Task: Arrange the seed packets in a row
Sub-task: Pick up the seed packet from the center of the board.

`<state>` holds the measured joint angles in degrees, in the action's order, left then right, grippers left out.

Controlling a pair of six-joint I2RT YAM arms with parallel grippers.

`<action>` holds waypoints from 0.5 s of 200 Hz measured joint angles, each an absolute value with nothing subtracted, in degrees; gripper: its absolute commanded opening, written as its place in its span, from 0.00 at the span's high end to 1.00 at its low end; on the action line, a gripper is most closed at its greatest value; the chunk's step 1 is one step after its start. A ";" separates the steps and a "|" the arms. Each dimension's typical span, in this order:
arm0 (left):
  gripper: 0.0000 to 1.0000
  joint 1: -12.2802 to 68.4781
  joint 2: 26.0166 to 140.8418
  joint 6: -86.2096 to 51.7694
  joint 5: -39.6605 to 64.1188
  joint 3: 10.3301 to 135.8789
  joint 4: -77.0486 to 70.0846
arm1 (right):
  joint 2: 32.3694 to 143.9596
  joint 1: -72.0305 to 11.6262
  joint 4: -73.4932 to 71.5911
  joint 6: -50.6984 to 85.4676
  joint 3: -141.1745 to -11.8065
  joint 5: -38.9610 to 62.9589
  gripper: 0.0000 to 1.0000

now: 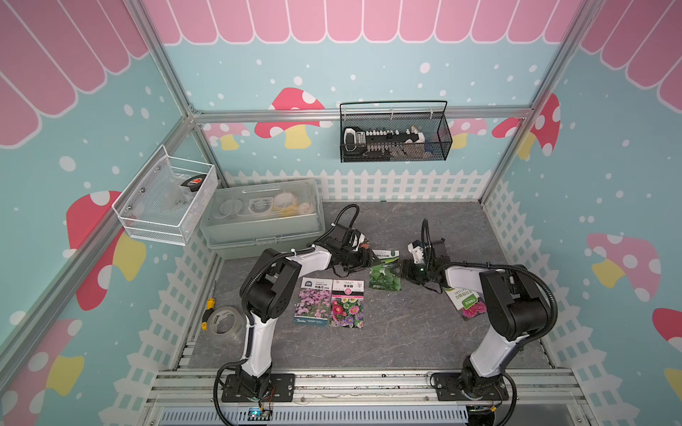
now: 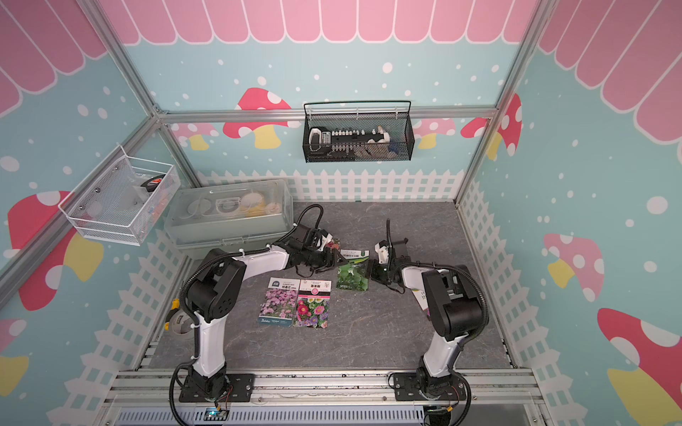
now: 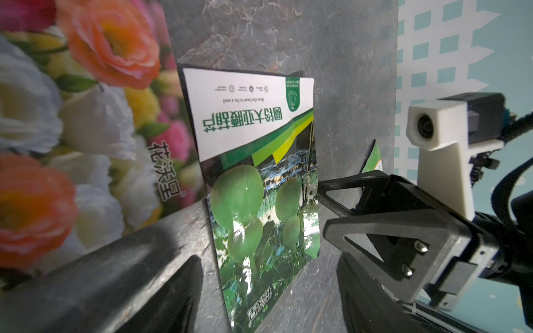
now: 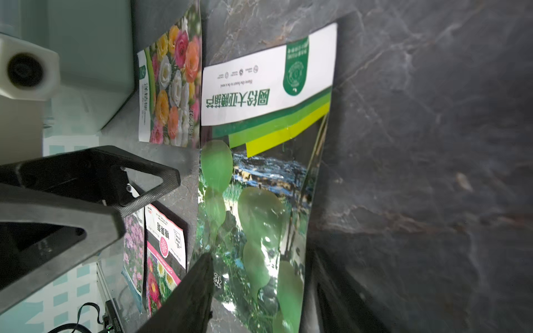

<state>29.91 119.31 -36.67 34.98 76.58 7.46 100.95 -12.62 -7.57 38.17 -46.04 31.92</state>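
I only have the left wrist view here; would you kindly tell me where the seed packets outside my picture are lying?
Observer: The purple-flower packet and the mixed-flower packet lie side by side, long edges together, nearer the arm bases.
Operator: Thank you. Where is the fifth?
Observer: The pink-flower packet lies askew, partly under the right arm.
Operator: Anything besides packets?
Observer: A tape roll lies beside the left arm.

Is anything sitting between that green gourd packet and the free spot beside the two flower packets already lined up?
Nothing visible does. Only bare grey tabletop lies between the green gourd packet and the spot beside the mixed-flower packet.
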 measured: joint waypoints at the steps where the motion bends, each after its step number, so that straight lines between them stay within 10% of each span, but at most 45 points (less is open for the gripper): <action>1: 0.28 29.91 119.35 -36.67 35.00 76.58 7.44 | 101.01 -12.62 -7.62 38.24 -46.06 31.90 0.53; 75: 0.38 29.85 121.56 -38.17 37.71 77.03 5.87 | 103.81 -12.32 -10.07 39.07 -46.09 31.97 1.00; 100: 0.46 29.63 121.75 -39.27 38.35 77.03 4.56 | 104.40 -12.23 -11.14 39.97 -46.00 32.56 1.00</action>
